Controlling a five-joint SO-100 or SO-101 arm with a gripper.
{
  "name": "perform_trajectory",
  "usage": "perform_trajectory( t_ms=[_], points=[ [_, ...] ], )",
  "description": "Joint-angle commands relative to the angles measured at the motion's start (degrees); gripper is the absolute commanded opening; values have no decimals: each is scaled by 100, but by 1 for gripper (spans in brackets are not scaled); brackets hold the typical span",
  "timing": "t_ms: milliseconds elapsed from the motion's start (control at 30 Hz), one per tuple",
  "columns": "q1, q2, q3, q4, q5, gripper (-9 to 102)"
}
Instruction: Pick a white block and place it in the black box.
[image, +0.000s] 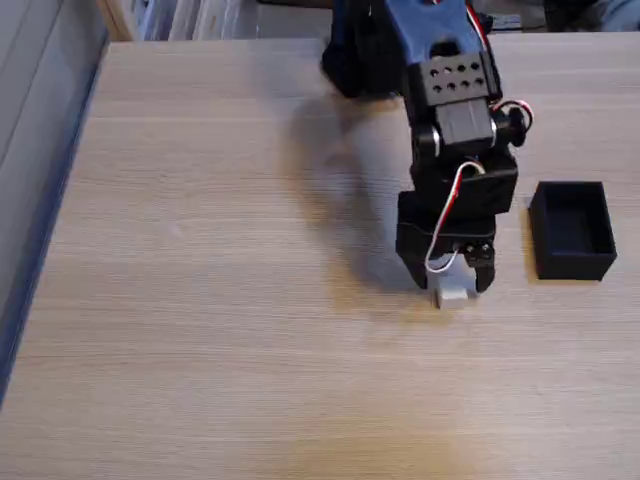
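Gripper (452, 283) down over the block (452, 294) on the table (200, 300), one finger on each side. Closely flanking it; actual clamping not clear. Block just right of centre, at the fingertips. Box (572, 230) at 2 o'clock from block, apart, open top up.

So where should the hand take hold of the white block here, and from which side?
From straight above, pinching two opposite side faces of the white block. It is a small cube lying flat on the table with open space around it, well clear of the black box. The hand already sits over it, fingers either side; actual contact cannot be told.
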Motion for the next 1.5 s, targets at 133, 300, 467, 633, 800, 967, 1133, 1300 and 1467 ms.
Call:
perform_trajectory(
  t_ms=[133,300,467,633,800,967,1133,1300,1467],
  points=[
    [9,-202,-378,70,-44,27],
    [18,-316,-439,114,-70,27],
    [-18,-396,-510,158,-185,22],
    [-44,-413,-527,237,-272,12],
    [-44,-352,-519,299,-299,2],
    [26,114,-158,220,-457,0],
    [35,1266,773,-9,-791,0],
    [-18,2997,2180,-105,-1239,0],
    [-246,4983,3656,97,-1591,0]
  ],
)
